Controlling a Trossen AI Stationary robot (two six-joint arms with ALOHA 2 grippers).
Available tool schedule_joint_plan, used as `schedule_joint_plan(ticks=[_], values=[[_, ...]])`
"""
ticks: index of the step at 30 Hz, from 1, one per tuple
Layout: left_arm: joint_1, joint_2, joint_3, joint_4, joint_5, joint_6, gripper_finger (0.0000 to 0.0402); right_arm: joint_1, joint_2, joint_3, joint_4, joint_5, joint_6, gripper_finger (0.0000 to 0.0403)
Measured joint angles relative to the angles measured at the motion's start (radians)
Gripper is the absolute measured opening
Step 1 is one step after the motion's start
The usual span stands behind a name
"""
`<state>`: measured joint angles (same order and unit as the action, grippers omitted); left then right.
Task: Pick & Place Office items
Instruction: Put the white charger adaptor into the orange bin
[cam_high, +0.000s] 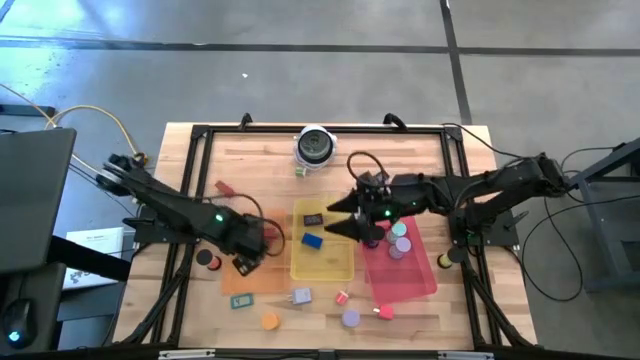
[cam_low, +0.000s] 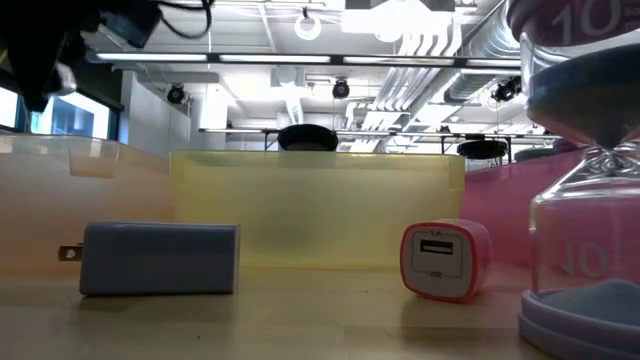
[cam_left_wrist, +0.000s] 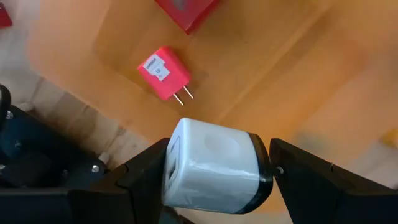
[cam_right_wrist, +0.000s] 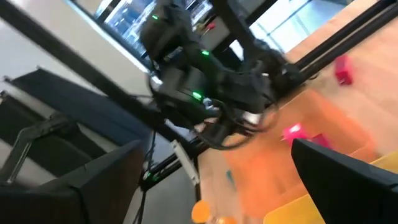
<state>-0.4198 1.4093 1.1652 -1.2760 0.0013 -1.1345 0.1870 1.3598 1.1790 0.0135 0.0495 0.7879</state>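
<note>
Left wrist view shows the left hand (cam_left_wrist: 214, 180) grasping a white charger block (cam_left_wrist: 214, 167) between its fingers, hanging above the orange tray (cam_left_wrist: 280, 81), where a red plug (cam_left_wrist: 163, 73) already lies. I judge the carry step done; next comes lowering and letting go beside that plug (bare tray floor lies on most sides of it). High view puts the right hand (cam_high: 345, 215), spread wide and empty, over the yellow tray (cam_high: 322, 262), well apart.

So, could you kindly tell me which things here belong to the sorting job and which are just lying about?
Job:
- white charger in left gripper's jaws
- red charger
- blue block
- purple-capped hourglass

Lying about:
- silver-and-black round object
</note>
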Motion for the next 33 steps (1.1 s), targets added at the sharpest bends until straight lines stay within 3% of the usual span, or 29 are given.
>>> schedule_joint_plan(ticks=[5, 14, 33], values=[[-0.018, 0.144, 0.000, 0.045, 0.021, -0.012, 0.0251, 0.072, 0.000, 0.000, 0.000, 0.003, 0.017, 0.0398], [-0.018, 0.339, 0.000, 0.126, 0.154, 0.036, 0.0252, 0.166, 0.000, 0.000, 0.002, 0.053, -0.024, 0.0398], [0.000, 0.354, 0.000, 0.133, 0.143, 0.069, 0.0253, 0.151, 0.000, 0.000, 0.005, 0.053, -0.059, 0.0398]])
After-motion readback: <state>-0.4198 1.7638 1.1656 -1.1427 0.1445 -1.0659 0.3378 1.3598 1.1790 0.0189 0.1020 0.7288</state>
